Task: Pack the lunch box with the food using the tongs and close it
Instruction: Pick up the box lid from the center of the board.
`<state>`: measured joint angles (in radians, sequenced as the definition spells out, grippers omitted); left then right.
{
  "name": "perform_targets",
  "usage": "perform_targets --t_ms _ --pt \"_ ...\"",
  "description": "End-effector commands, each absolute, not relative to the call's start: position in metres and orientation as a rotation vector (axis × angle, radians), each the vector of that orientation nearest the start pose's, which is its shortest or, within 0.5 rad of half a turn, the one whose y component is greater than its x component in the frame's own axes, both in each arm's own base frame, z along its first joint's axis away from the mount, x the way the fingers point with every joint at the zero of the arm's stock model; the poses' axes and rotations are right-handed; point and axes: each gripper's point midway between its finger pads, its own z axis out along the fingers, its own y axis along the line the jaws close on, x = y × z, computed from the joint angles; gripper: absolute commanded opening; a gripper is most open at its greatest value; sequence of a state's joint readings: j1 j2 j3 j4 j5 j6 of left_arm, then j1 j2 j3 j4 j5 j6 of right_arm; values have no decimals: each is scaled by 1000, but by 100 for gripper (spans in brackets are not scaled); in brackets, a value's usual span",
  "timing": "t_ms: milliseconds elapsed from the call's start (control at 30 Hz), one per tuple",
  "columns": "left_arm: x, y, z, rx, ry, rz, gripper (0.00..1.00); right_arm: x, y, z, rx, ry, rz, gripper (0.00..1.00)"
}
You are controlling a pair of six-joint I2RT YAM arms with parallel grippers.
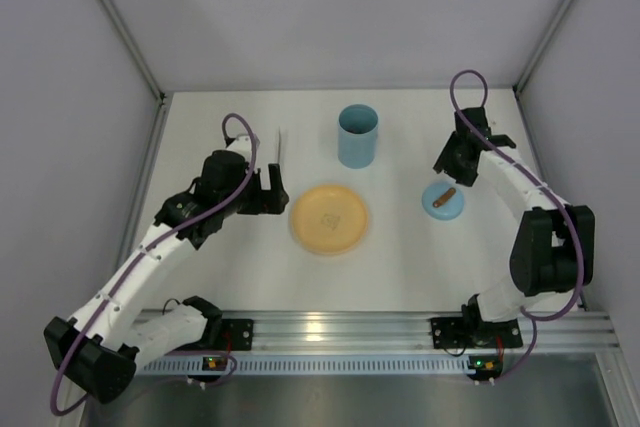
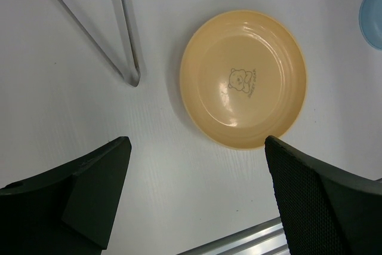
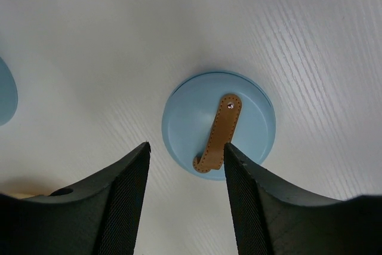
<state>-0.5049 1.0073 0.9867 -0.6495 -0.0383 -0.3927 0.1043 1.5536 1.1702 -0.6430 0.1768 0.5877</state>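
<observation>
The lunch box point(image 1: 358, 135) stands upright at the back centre of the table, its mouth open. The tongs point(image 1: 279, 150) lie flat left of it; in the left wrist view their two thin arms point(image 2: 119, 46) meet near the plate. My left gripper point(image 1: 272, 190) point(image 2: 197, 144) is open over bare table between the tongs and the plate. My right gripper point(image 1: 455, 169) point(image 3: 186, 147) hovers over the light-blue lid point(image 3: 218, 125) with its jaws partly apart and nothing between them. Its right fingertip point(image 3: 230, 150) is beside the lid's brown tab point(image 3: 218, 131). No food shows.
A round yellow-orange plate point(image 1: 329, 219) point(image 2: 243, 79) with a bear print sits empty at the centre. The lid point(image 1: 443, 200) lies right of it. White walls enclose the table on three sides. A metal rail point(image 1: 330, 327) runs along the near edge.
</observation>
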Motion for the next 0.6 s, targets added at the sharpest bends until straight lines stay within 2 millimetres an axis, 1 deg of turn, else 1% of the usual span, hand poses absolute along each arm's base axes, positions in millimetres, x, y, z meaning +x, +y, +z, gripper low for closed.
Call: perform_targets --t_ms 0,67,133,200,400,567 --pt "262 -153 211 117 2226 -440 99 374 34 112 725 2411 16 52" --pt "262 -151 207 114 2231 -431 98 366 36 101 729 2427 -18 52" --pt "261 -151 208 113 2231 -428 99 358 36 88 753 2452 -30 50" --pt "260 -150 208 112 2229 -429 98 351 37 79 773 2471 -32 49" --pt "257 -148 208 110 2221 -428 99 345 36 77 805 2450 -23 48" --pt "256 -148 209 111 2216 -434 99 344 37 70 818 2460 -14 46"
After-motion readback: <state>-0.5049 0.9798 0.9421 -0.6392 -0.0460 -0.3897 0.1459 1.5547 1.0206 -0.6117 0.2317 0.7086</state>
